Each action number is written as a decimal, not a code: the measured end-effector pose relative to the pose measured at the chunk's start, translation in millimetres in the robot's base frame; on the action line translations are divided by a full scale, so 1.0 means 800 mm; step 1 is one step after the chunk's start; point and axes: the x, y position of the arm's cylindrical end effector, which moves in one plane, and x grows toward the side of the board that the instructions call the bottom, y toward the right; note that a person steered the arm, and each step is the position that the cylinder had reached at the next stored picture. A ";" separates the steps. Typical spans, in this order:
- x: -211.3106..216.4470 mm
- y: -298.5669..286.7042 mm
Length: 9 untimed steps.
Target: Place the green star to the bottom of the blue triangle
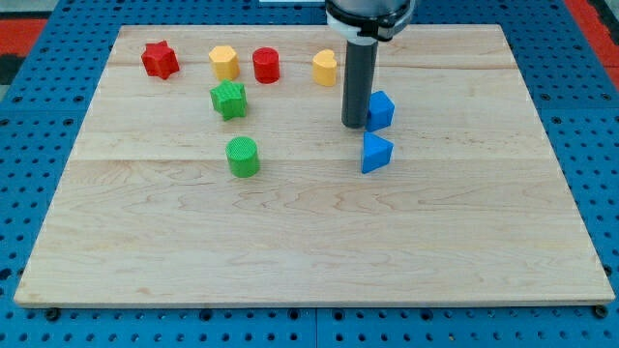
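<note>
The arm carries no hand or jaws, only a straight dark rod, so it holds nothing; the rod comes down from the view's top, and my tip (354,126) rests on the wooden board (309,251) just at the left side of the blue cube-like block (380,110), touching it or very nearly so. Just below that block, toward the view's bottom, sits the blue triangle (376,154), slightly right of the tip and close to it.

The green star (229,100) lies well apart from the tip, toward the view's left, at about the same height on the board as the blue cube-like block. It is not below the blue triangle. Below the star stands the green cylinder (243,157), roughly level with the triangle.

Along the view's top runs a row of four blocks: the red star (160,60) farthest left, then the yellow hexagon-like block (224,63), the red cylinder (266,66), and the yellow heart-like block (325,68), which sits just left of the rod. The board rests on a blue perforated table (39,193).
</note>
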 end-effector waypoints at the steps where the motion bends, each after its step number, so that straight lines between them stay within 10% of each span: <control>1: -0.021 0.000; 4: -0.038 -0.190; 9: -0.021 -0.260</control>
